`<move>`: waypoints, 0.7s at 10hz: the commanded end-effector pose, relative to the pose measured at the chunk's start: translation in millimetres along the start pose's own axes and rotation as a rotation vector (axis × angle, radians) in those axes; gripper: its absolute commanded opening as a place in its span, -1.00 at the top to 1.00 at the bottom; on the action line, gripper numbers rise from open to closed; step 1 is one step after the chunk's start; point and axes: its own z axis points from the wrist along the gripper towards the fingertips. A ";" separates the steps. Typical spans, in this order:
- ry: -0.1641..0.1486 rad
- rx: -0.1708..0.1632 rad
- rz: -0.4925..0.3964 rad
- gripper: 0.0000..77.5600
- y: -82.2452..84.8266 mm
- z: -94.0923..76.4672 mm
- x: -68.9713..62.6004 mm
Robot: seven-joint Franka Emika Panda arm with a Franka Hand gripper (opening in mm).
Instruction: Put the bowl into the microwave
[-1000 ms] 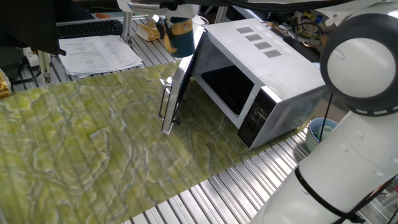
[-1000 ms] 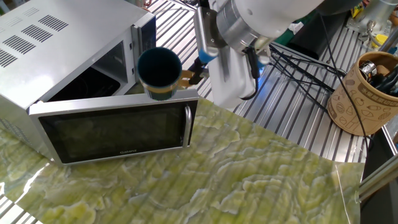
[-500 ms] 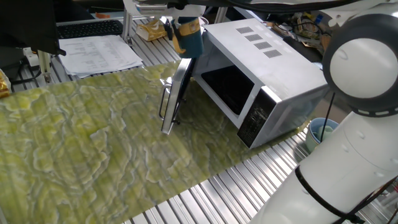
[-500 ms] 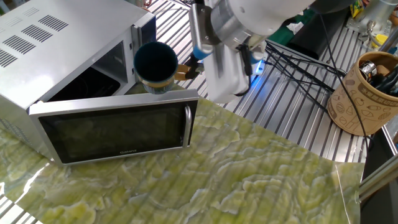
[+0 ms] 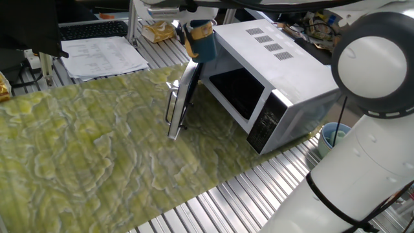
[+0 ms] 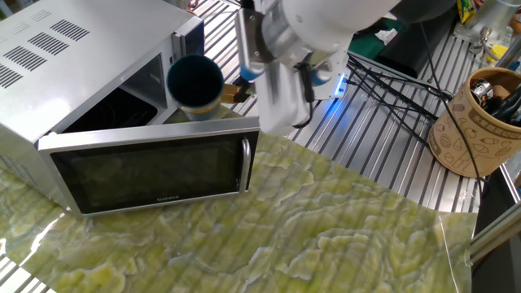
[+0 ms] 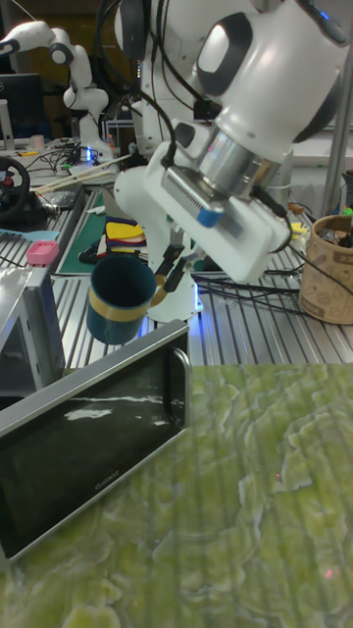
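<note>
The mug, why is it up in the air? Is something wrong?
Nothing is broken or spilled. The mug is up in the air because the pincer holds it by its handle, carrying it above the open door of the microwave.

You won't find much to read here. The microwave (image 6: 98,122) carries a small pale brand word low on its open door (image 6: 167,198), also visible in the tall fixed view, and it reads "Galanz". The papers (image 5: 103,55) lying past the far edge of the green mat are covered in printed lines, none of them legible. The tan paper tub (image 6: 476,122) at the right bears only dark line drawings, no words that you could read.
</note>
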 end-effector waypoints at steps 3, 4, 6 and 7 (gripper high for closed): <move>0.065 -0.043 0.044 0.93 -0.5 3.2 -2.8; 0.071 -0.061 0.039 0.93 -0.5 3.2 -2.8; 0.101 -0.115 0.064 0.93 -0.5 3.2 -2.8; 0.099 -0.098 0.064 0.93 -1.6 2.9 -2.9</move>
